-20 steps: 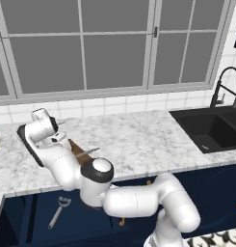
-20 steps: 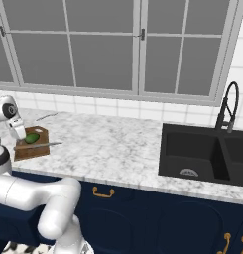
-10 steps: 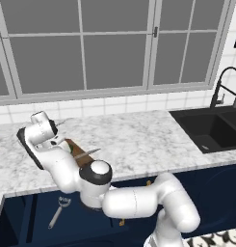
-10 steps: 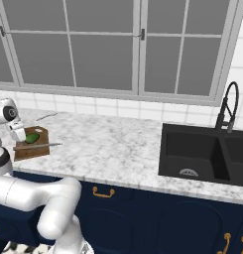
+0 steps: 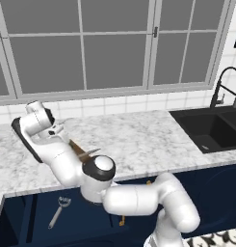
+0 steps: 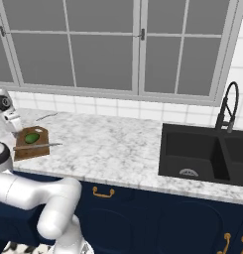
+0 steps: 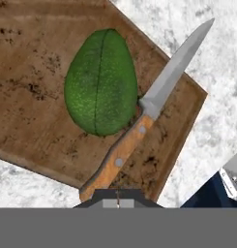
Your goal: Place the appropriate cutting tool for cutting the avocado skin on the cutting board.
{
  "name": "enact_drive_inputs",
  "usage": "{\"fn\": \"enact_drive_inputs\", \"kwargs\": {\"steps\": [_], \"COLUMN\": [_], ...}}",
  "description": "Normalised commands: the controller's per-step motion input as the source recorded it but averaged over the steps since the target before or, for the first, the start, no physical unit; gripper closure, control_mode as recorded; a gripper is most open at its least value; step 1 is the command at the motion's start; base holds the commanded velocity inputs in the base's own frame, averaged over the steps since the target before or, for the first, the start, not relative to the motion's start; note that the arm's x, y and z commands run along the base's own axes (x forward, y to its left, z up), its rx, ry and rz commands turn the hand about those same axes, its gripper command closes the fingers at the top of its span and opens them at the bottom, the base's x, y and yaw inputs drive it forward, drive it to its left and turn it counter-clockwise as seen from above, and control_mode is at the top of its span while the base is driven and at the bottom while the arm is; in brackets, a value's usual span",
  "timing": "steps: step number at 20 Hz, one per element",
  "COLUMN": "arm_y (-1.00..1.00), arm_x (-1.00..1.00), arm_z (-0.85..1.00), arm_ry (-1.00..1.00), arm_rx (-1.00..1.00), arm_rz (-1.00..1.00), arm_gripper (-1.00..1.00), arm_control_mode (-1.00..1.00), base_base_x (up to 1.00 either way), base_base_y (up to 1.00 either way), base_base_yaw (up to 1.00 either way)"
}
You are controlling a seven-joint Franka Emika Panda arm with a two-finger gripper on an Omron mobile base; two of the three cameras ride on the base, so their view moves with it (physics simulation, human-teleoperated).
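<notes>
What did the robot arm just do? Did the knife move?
The gripper lifted a little higher above the cutting board. The knife stayed flat on the board, touching the avocado, with its blade tip past the edge. Nothing else moved.

Grey-paned window (image 6: pixel 103 47) over white tile wall (image 6: pixel 118 108). Marble counter (image 6: pixel 108 146), black sink (image 6: pixel 205 156) w/ black faucet (image 6: pixel 226 106), navy cabinets (image 6: pixel 157 218) w/ brass handles.
</notes>
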Motion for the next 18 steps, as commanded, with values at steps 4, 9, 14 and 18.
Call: {"fn": "enact_drive_inputs", "kwargs": {"steps": [4,9,14,18], "arm_y": [0.21,0.04,-0.04,0.00], "arm_x": [-0.03,-0.05,-0.72,-0.98], "arm_z": [0.73,0.06,0.38,0.45], "arm_ry": [0.06,0.00,-0.08,-0.20], "arm_rx": [-0.15,-0.01,0.13,0.08], "arm_rz": [0.03,-0.01,0.05,0.07], "arm_gripper": [-1.00,-1.00,-1.00,-1.00], "arm_control_mode": [-1.00,-1.00,-1.00,-1.00], "base_base_x": [0.00,0.00,0.00,0.00], "base_base_y": [0.00,0.00,0.00,0.00], "base_base_yaw": [0.00,0.00,0.00,0.00]}}
